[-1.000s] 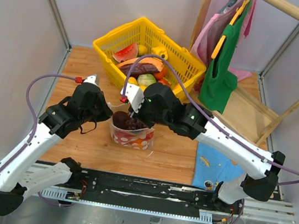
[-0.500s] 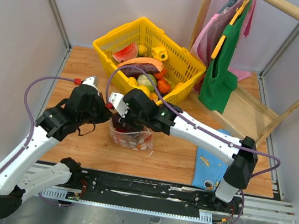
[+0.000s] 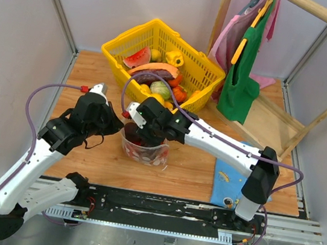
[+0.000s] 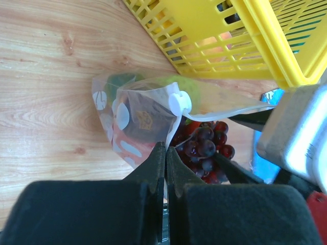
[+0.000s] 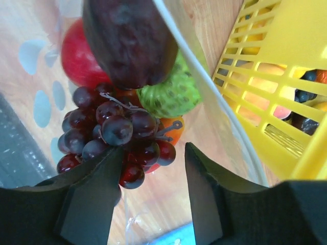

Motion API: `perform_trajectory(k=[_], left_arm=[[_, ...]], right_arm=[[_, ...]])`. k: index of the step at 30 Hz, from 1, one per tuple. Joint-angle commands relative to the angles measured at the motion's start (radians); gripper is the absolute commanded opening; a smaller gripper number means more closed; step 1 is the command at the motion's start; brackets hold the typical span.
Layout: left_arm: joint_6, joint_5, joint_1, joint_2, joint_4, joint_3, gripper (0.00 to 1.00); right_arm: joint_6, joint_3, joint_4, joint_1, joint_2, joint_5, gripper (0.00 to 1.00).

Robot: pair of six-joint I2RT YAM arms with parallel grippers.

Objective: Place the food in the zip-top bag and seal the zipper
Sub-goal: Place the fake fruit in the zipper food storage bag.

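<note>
Table carries basket, zip-top bag, blue cloth

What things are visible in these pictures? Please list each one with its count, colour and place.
zip-top bag: one, clear with pale dots, middle of the table, mouth open
grapes: one bunch, dark purple, inside the bag
other food in the bag: one red piece, one green piece, one dark purple piece
basket: one, yellow, far side of the table, holding more food
green garment: one, hanging at the right
blue cloth: one, on the table, near right
table: one, light wood
left hand: shut on the bag's rim
right hand: open, over the grapes in the bag
</note>
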Motion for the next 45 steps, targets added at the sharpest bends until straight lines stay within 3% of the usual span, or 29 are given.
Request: perform_trajectory(k=[1,12,21,33,45], left_arm=[[0.012,-0.003,0.006,-0.005,0.031,0.010,0.00],[0.003,0.003,0.006,0.001,0.044,0.012,0.00],[0.003,0.055,0.006,0.012,0.096,-0.001,0.00],[-0.038,0.018,0.006,0.018,0.073,-0.005,0.00],[-0.156,-0.056,0.006,-0.026,0.083,-0.039,0.00]], right_arm=[[-0.002,0.090,-0.065,-0.008,-0.081,-0.044,0.58],[-0.031,0.024,0.029,-0.008,-0.244,-0.119,0.81],[0.038,-0.086,0.227,-0.008,-0.200,-0.133,0.81],[0.129,0.046,0.017,-0.007,-0.236,-0.120,0.90],[0.252,-0.128,-0.048,0.010,-0.332,-0.165,0.91]])
